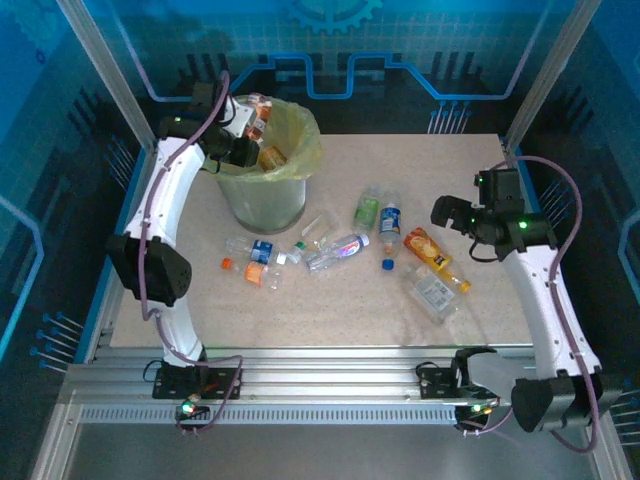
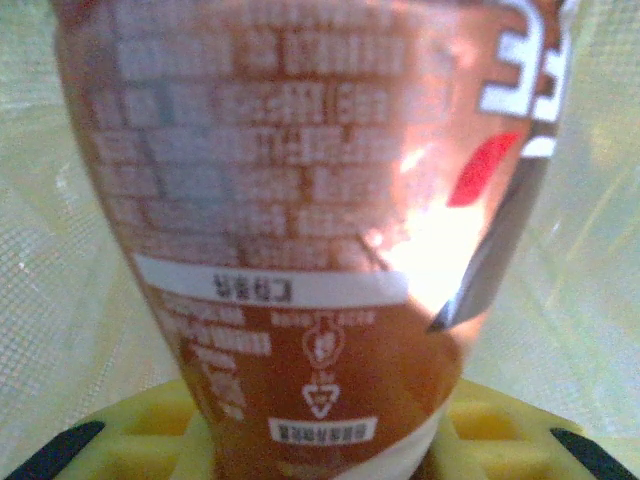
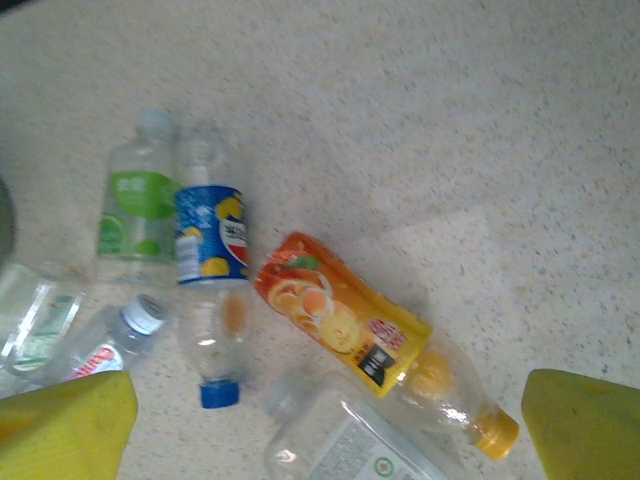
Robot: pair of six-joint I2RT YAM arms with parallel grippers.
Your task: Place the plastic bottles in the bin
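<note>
The left end effector is clamped on a brown-labelled bottle right over the mouth of the bin, at 11 o'clock on the bench. Letting go should drop it straight in. The right end effector, wide open and empty, is the nearer one to the orange-labelled bottle, which lies at its 7 o'clock, long axis running 10 to 4, cap at 4.
</note>
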